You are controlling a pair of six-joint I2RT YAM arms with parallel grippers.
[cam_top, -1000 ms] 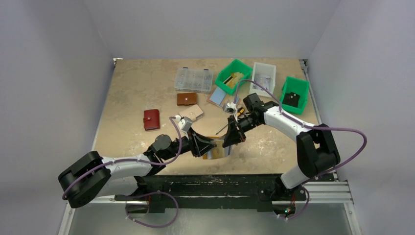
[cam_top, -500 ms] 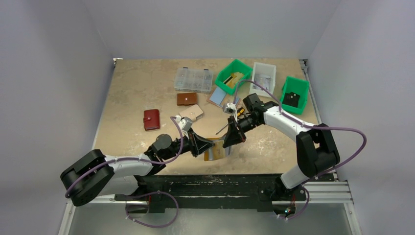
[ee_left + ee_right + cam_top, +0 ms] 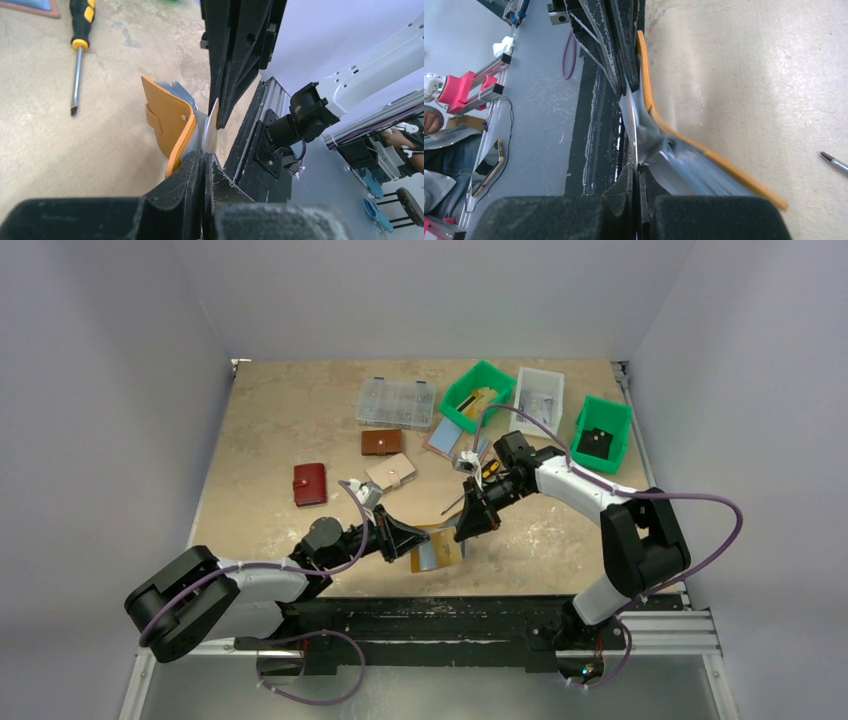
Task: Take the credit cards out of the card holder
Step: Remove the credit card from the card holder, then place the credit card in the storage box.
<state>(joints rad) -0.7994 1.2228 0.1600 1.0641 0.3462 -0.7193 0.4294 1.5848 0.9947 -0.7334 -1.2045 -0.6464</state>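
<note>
The holder (image 3: 437,552) is held open above the near edge of the table (image 3: 280,430), between both claws. A silvery card (image 3: 210,125) stands edge-on beside its orange flap, its print unreadable. The left gripper (image 3: 408,543) is clenched on one end of the card and the right gripper (image 3: 468,528) on the other. A screwdriver (image 3: 80,45) lies beyond.

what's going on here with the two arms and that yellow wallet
Both arms are working on the open mustard card holder near the table's front edge. The left gripper and right gripper are each shut on what looks like a silvery-grey card sticking out of it, from opposite ends. The card is not free yet.
</note>
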